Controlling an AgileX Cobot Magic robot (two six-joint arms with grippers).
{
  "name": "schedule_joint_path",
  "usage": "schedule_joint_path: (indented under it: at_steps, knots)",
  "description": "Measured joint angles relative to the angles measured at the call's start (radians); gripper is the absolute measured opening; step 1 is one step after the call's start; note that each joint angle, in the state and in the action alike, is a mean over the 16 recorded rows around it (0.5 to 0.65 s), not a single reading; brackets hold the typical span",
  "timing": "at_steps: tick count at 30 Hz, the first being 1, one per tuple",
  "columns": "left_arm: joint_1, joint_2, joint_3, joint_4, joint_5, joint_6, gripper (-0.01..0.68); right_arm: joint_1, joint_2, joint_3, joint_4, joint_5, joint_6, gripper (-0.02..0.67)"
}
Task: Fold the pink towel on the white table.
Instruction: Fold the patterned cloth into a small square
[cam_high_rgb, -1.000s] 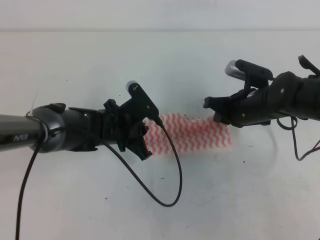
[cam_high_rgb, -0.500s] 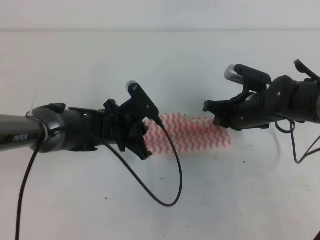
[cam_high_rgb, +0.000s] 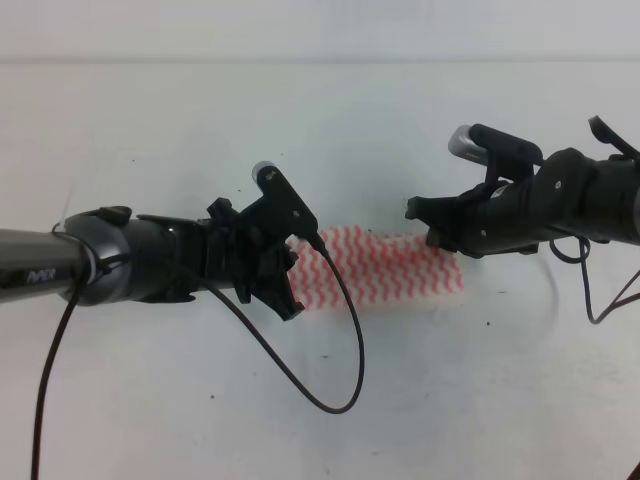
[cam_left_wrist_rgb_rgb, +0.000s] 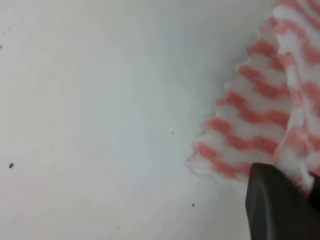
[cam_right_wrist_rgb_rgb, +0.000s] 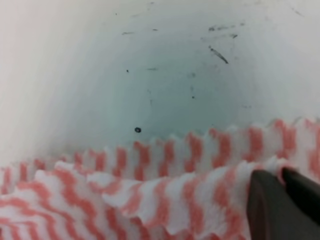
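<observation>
The pink towel lies as a folded strip in the middle of the white table. My left gripper sits at the strip's left end. In the left wrist view a dark finger pinches the towel's near corner, which rises slightly at the pinch. My right gripper hangs over the strip's upper right corner. The right wrist view shows its two fingers pressed together on a raised fold of the towel.
A black cable loops down from the left arm onto the table in front of the towel. Small dark specks and scuff marks dot the white surface. The table's far edge runs across the top of the high view.
The right arm has shifted slightly up and to the left. The left arm and the towel look unchanged.
</observation>
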Motion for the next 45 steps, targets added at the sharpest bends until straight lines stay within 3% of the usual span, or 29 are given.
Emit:
schedule_joint_path:
  at_steps: [45]
  knots:
    - [0.0,0.006,-0.034,0.001,-0.033,0.005,-0.004,0.0,0.0,0.0,-0.002,0.008,0.0,-0.017]
